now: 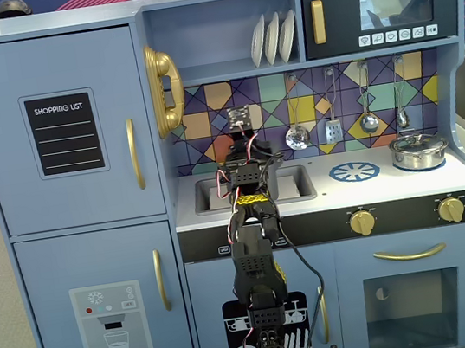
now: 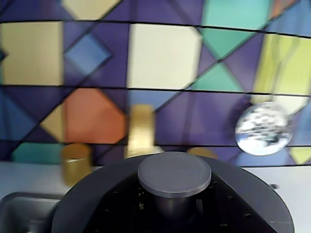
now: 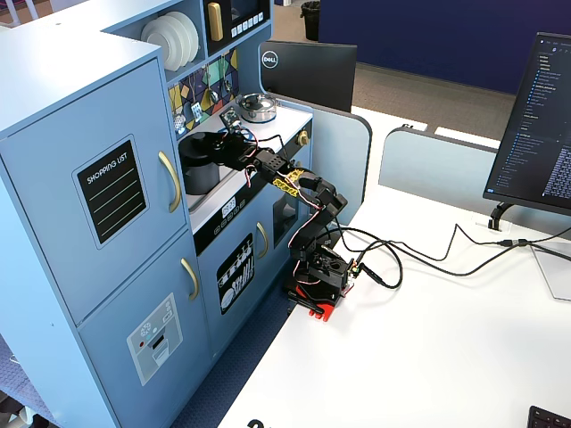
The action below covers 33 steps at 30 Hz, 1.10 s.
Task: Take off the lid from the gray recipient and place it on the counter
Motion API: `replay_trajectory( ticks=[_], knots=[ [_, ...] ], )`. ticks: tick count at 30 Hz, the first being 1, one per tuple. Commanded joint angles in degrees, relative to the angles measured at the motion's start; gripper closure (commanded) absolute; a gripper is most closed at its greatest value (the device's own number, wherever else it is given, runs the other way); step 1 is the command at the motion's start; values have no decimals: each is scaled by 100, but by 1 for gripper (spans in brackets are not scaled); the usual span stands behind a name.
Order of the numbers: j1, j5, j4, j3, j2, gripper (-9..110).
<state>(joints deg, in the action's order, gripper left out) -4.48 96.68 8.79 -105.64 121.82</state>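
In the wrist view the dark gray lid [image 2: 97, 184] fills the bottom, with its round knob [image 2: 175, 174] in the middle and close to the camera. The lid looks sharp while the tiled wall behind it is smeared sideways. My gripper [image 3: 223, 143] is shut on the lid [image 3: 202, 143] over the gray recipient [image 3: 198, 175], which stands at the sink. Whether the lid still touches the pot I cannot tell. My own fingers show on both sides below the knob. In a fixed view my arm [image 1: 253, 223] hides both pot and lid. The counter [image 1: 409, 184] runs off to the right.
A shiny silver pot [image 1: 419, 150] stands at the counter's right, with a blue burner mark [image 1: 355, 172] beside it. The sink [image 1: 291, 184] lies under my arm. A gold faucet [image 2: 141, 128] and a hanging ladle [image 2: 265, 128] are just behind the lid. Cables trail from my base [image 3: 321, 272].
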Motion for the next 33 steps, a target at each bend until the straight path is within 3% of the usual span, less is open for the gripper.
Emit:
replay_trajectory(
  ticks=[1, 11, 33],
  knots=[
    [-264, -141, -79, 501, 369, 102],
    [-1257, -272, -141, 466, 422, 102],
    [-2812, -501, -1846, -932, -439, 102]
  ],
)
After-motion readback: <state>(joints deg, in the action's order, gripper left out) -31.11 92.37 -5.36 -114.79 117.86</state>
